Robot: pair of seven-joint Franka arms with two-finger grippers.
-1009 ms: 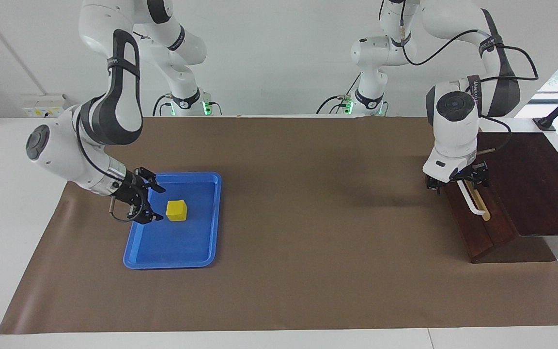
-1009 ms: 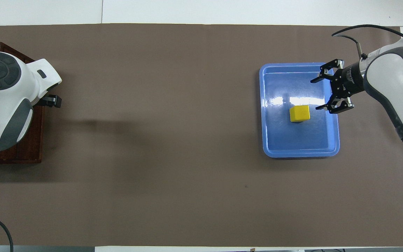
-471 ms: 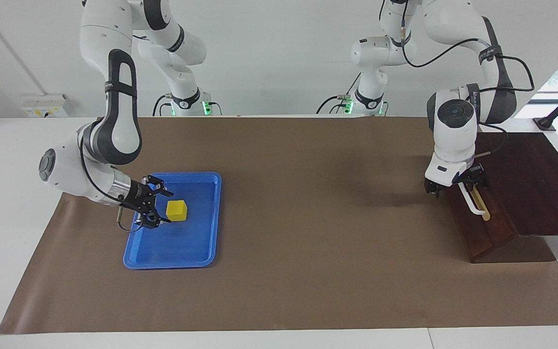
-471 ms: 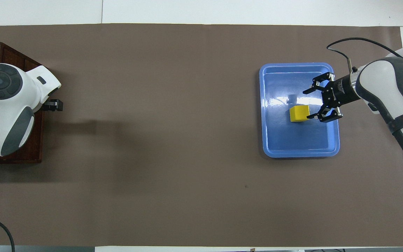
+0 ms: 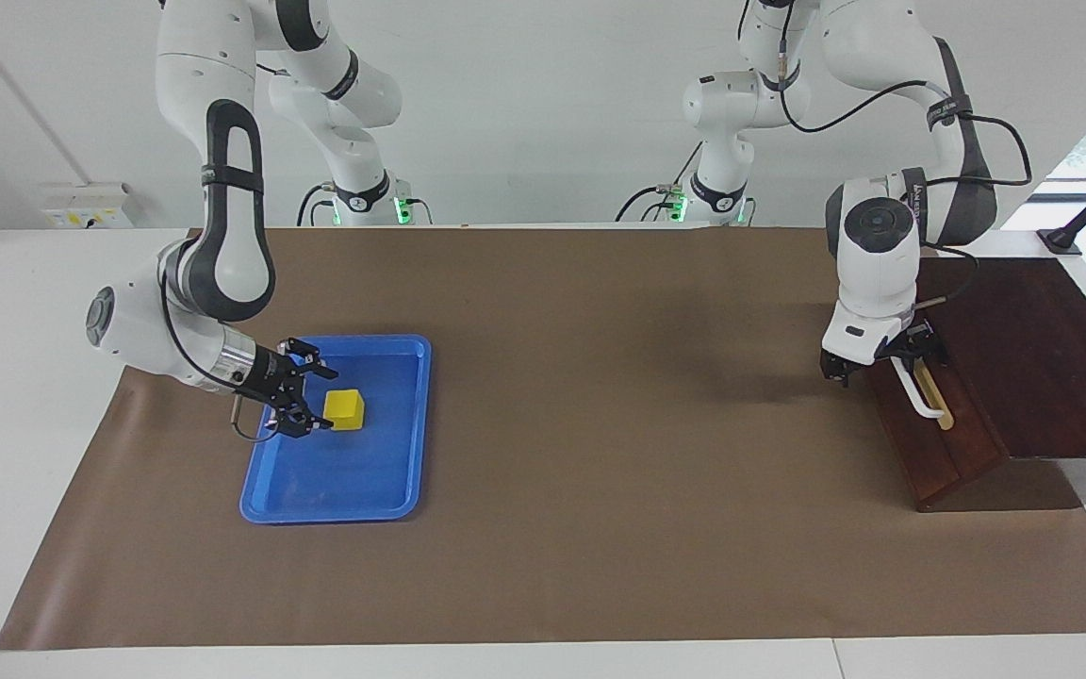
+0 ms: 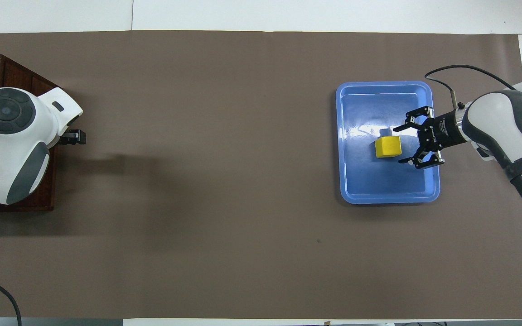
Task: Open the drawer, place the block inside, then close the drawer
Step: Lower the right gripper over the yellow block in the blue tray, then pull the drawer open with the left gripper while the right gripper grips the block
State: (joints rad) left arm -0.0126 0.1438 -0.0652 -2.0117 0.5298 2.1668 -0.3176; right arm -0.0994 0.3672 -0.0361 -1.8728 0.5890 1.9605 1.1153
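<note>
Block (image 5: 345,408): yellow cube, in blue tray (image 5: 364,490), right arm's end of table.
Right gripper (image 5: 308,399): at block's 9 o'clock in facing view, jaws spread, block not yet between them. Advice: advance until fingers straddle flat faces, square up, then close.
Drawer (image 5: 929,443): shut, left arm's end.
Left gripper (image 5: 882,363): at white handle (image 5: 920,396); jaws open.
</note>
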